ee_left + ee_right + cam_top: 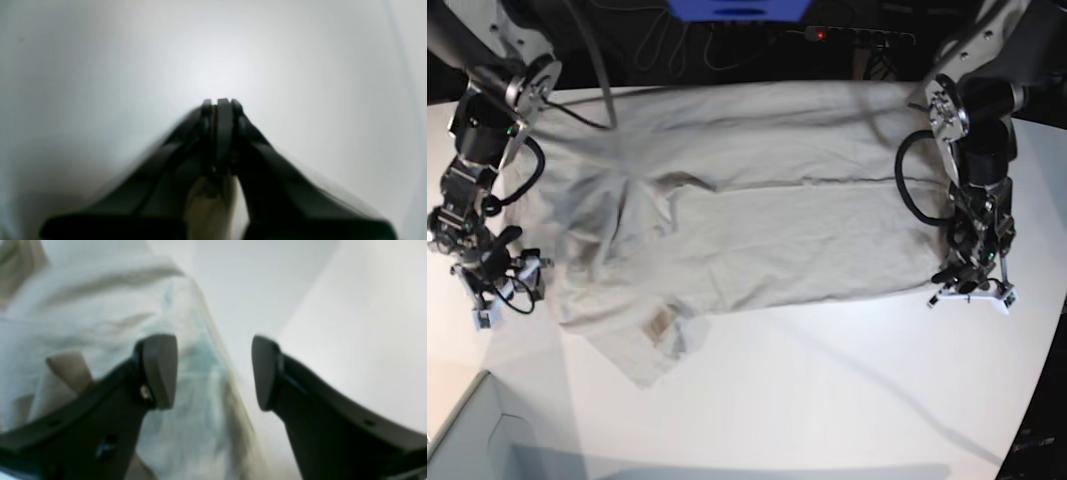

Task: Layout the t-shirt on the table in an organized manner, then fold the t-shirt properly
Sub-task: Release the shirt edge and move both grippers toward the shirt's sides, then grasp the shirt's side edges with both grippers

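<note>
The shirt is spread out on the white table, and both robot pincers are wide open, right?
Not quite. Only the right pincer is open, over the t-shirt edge. The left pincer is shut, as the left wrist view shows. The shirt does lie spread on the white table.

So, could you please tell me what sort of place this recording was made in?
Probably a robotics lab or test bench rather than a home. A light grey-beige cotton t-shirt lies on a large white matte table between two black robot arms, with loose cables and a power strip with a red light behind.
</note>
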Robot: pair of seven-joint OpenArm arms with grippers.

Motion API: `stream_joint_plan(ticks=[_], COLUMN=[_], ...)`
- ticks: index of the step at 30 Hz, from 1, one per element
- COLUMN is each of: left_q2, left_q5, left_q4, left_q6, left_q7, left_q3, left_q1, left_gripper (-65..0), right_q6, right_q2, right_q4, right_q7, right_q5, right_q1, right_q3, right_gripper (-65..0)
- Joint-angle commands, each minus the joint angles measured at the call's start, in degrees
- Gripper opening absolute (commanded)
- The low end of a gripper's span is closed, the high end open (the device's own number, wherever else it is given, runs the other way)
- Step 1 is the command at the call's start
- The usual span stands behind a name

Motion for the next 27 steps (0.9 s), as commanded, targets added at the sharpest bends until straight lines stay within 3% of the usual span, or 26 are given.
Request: stream_joint_plan(ticks=[1,6,11,17,21,27], left_q2=[-0.57,-0.40,0.22,0.66,0.66,1.10], left_q5=[-0.01,-0.01,-0.01,0.07,-0.10,-0.36], left_q4=[0.82,0.82,0.82,0.73,0.73,0.73], left_q6=[-0.01,-0.01,-0.01,-0.01,-0.01,-0.01], left_q7=[-0.51,-0.51,-0.51,-0.60,-0.60,-0.69], left_q3=[-0.04,0.04,-0.04,0.13,5.93,9.71], left_q1=[-1.52,-3.02,-4.51,-7.50,-9.08,-9.35], left_gripper=[-65.0,-64.8,-64.8,-64.8,-64.9,-64.9], right_q6=[0.19,0.19,0.19,-12.16,-19.37,-20.43], right_q2=[1.57,4.21,4.30,4.92,5.44,5.36], right_q4=[-2.40,-18.05,-21.30,-21.21,-21.39,-21.48], right_q7=[1.52,8.29,17.52,18.93,18.93,18.93], right_q5=[0.99,0.99,0.99,0.99,1.08,1.08], right_q1=[3.21,10.42,10.78,10.69,10.60,9.46], right_q3=[-0.77,-7.72,-14.92,-15.54,-15.45,-15.45], right_gripper=[-29.2,-29.2,-29.2,-29.2,-29.2,-29.2])
